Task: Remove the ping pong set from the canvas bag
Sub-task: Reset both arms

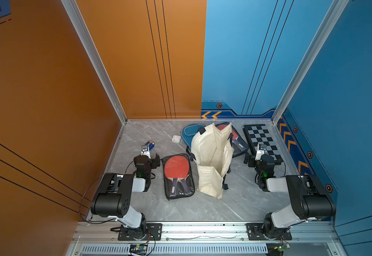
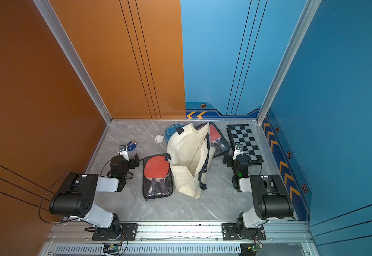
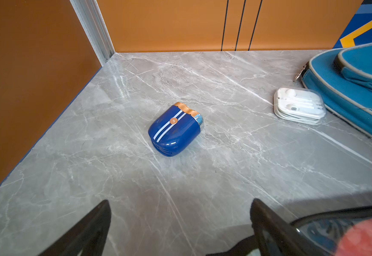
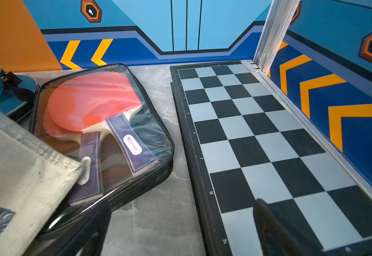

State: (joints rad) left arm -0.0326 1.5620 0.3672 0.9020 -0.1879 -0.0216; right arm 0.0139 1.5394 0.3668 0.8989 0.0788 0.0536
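Note:
The cream canvas bag stands slumped in the middle of the table, its navy straps hanging. A ping pong set, red paddles in a clear zip case, lies flat on the table just left of the bag. A second such set lies behind the bag's right side, partly covered by it. My left gripper is open over bare table left of the first set. My right gripper is open between the second set and a chessboard, holding nothing.
A folded chessboard lies along the right wall. A blue paddle cover sits at the back. A white earphone box and a small blue gadget lie at the back left.

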